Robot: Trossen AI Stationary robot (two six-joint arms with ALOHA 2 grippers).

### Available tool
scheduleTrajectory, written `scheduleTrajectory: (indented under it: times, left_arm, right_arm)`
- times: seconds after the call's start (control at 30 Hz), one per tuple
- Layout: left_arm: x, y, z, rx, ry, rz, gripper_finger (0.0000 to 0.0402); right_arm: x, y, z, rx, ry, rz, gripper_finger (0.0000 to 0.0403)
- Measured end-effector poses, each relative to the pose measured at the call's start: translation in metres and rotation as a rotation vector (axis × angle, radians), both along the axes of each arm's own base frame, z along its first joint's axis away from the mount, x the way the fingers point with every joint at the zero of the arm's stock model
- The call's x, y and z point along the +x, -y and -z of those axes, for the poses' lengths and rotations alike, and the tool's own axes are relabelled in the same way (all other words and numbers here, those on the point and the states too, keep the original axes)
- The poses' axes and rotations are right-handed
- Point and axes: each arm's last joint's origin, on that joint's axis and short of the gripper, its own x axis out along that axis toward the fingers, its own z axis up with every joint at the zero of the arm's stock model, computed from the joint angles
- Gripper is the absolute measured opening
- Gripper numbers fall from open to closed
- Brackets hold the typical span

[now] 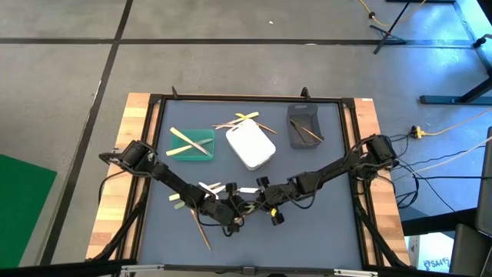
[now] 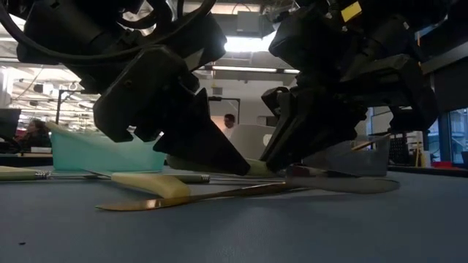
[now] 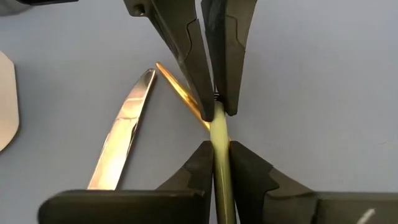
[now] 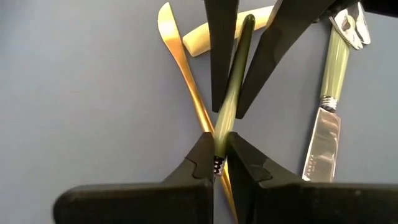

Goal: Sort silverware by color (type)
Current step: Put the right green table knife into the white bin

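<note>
Gold knife (image 3: pixel 121 134): polished metal, mirror-glossy.
Green handle (image 4: pixel 233 78): smooth, satin sheen, plastic-looking.
Silver blade (image 4: pixel 320 146): bright reflective metal.
Table mat (image 1: pixel 307 223): matt grey-blue, fine-textured.
Table edge (image 1: pixel 134 138): pale wood at 9 o'clock.

The front centre of the grey-blue table mat (image 1: pixel 307 231) is crowded: both dark grippers meet there over scattered thin utensils (image 1: pixel 201 201). Along the back edge a shallow green tray (image 1: pixel 201 146), a white rounded container (image 1: pixel 250 146) and a dark grey bin (image 1: pixel 304 127) stand side by side. The mat's front right is bare.
</note>
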Motion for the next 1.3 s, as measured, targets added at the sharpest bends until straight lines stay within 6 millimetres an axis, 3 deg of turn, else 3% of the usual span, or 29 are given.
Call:
scheduleTrajectory:
  times: [0.23,0.47,0.8,1.3]
  left_arm:
    - [0.001,-0.003,0.001,-0.045,-0.025,0.040,0.0072]
    - [0.006,-0.015,0.003,-0.115,-0.065,0.025,0.0079]
    - [0.007,-0.021,0.005,-0.162,-0.105,0.038,0.0027]
    - [0.007,-0.021,0.005,-0.161,-0.104,0.034,0.0026]
  right_arm:
    - [0.000,0.000,0.000,-0.001,-0.001,-0.007,0.0018]
    - [0.000,0.000,0.000,-0.004,0.000,-0.003,0.0002]
    - [0.000,0.000,0.000,0.001,0.000,-0.008,0.0002]
    - [0.000,0.000,0.000,0.005,-0.002,-0.013,0.0003]
